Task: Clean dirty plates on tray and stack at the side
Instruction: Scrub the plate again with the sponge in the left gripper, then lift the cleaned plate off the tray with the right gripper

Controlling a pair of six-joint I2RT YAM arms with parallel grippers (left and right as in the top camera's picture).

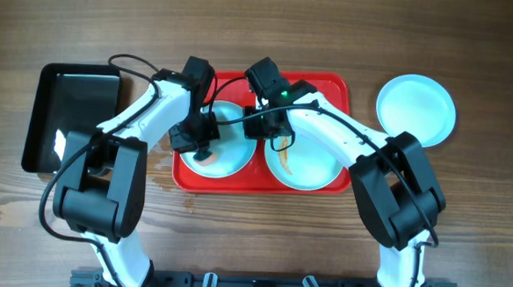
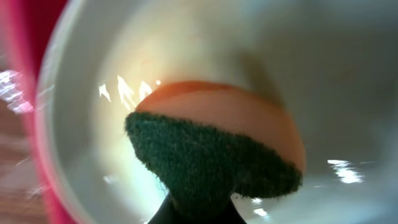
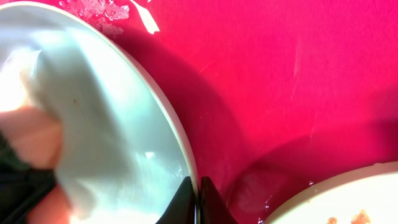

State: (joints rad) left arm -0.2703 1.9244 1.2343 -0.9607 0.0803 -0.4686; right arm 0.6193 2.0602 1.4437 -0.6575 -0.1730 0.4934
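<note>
Overhead view shows two robot arms meeting over a red tray (image 1: 334, 88) on a wooden desk (image 1: 481, 226). Directly beneath the left pincer (image 1: 197, 142) lies the first plate (image 1: 235, 157), on the tray. The left pincer is clamped on a sponge (image 2: 217, 149), orange with a dark green scouring face. The sponge is pressed into the plate's hollow, probably so the orange side can rub the dirt away. Just to the right of it, the right pincer (image 3: 195, 198) is closed on the same plate's rim, the thin edge caught between its tips. This looks like a steadying hold, meant to stop the plate sliding while it is scrubbed. Just below and to the right of the right pincer, also on the tray, sits a second plate (image 1: 308, 168) with orange-brown streaks, seemingly waiting its turn. Well to the right of that pincer, off the tray on the desk, a third plate (image 1: 417, 108) looks clean, likely the start of the stack. A black tray (image 1: 69, 116) lies well to the left of the left pincer.
</note>
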